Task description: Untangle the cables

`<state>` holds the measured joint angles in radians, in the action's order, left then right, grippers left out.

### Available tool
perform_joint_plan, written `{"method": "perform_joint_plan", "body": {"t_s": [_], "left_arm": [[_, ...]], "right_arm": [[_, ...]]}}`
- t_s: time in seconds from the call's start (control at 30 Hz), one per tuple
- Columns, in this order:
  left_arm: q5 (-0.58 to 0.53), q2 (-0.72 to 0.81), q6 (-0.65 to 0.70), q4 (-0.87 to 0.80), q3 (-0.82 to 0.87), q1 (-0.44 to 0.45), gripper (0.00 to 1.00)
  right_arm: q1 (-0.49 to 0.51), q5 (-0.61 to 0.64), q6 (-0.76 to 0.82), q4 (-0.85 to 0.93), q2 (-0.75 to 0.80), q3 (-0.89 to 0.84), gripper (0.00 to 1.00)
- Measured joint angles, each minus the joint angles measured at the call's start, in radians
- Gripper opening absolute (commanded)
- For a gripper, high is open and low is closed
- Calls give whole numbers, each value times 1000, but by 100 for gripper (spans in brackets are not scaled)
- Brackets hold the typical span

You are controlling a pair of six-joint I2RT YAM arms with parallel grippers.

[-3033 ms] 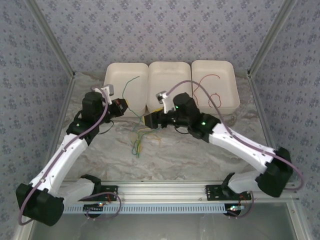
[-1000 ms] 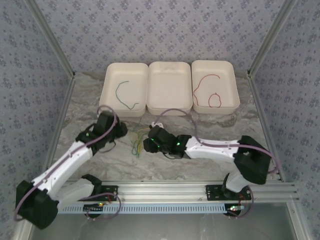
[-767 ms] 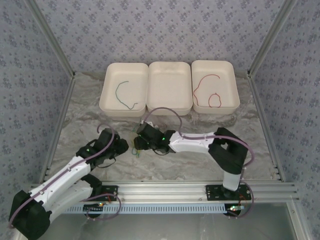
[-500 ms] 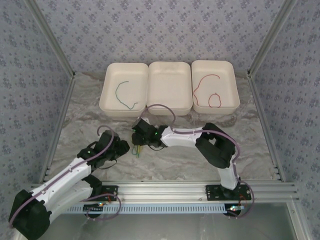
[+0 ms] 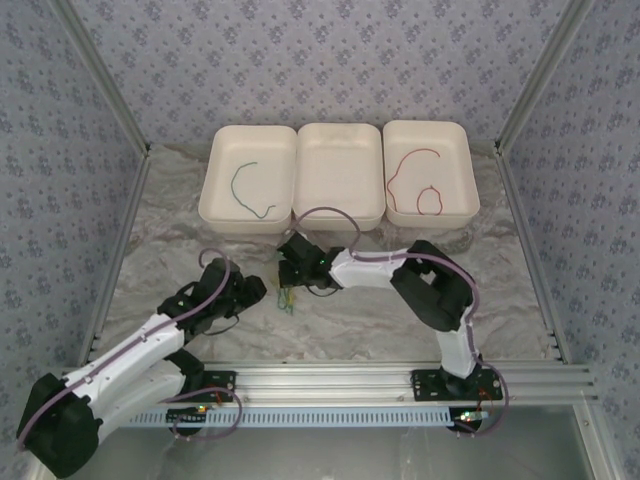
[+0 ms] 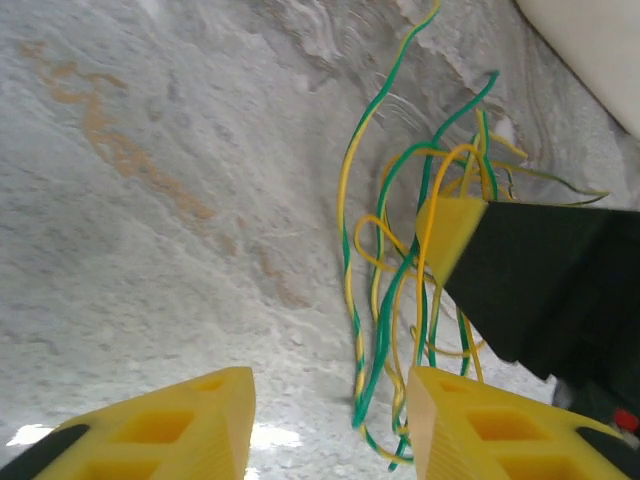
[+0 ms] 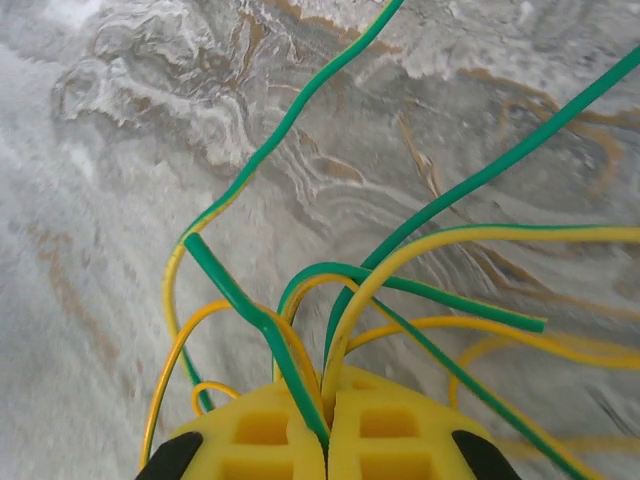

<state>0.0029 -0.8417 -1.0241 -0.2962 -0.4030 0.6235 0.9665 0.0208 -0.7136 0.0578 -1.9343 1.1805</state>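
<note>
Pinching several green and yellow cables [image 7: 540,234] at its yellow fingertips, the right gripper [image 7: 328,415] has its jaws pressed together, and the strands fan out of the seam over the marbled table [image 7: 120,150]. From above, this gripper [image 5: 290,277] sits low over the table, near the front of the middle tray [image 5: 340,222].

The left gripper [image 6: 330,405] has its jaws spread, with bare table showing between the two yellow fingers. The loose lower end of the tangle [image 6: 352,300] lies just beside one of those fingers, and past it the right gripper's yellow tip touches the strands. In the overhead view the left gripper [image 5: 255,290] is just to the left of the tangle [image 5: 287,298], which rests on the table between the two grippers.

Farther back, three white trays stand side by side in a row. The left tray [image 5: 215,195] holds a single green cable [image 5: 240,185], and the right tray [image 5: 470,190] holds red cables [image 5: 391,195], one of them curled into a loop.
</note>
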Motion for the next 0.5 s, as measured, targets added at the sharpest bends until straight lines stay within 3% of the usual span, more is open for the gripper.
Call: {"method": "perform_joint_plan", "body": {"t_s": [0.1,0.2,0.37,0.5], "left_arm": [[15,-40,-5,70,1,47,28],[33,-122,-6,166,1,103,24],[42,-256,10,313,1,235,29],[-1,-280,21,376,-4,329,30]], "right_arm": [[-21,-40,11,-6,100,-80,0],[-63,-91,16,-18,188,-123,0],[-128,-163,15,-21,260,-137,0],[-150,-187,19,12,281,-137,0]]}}
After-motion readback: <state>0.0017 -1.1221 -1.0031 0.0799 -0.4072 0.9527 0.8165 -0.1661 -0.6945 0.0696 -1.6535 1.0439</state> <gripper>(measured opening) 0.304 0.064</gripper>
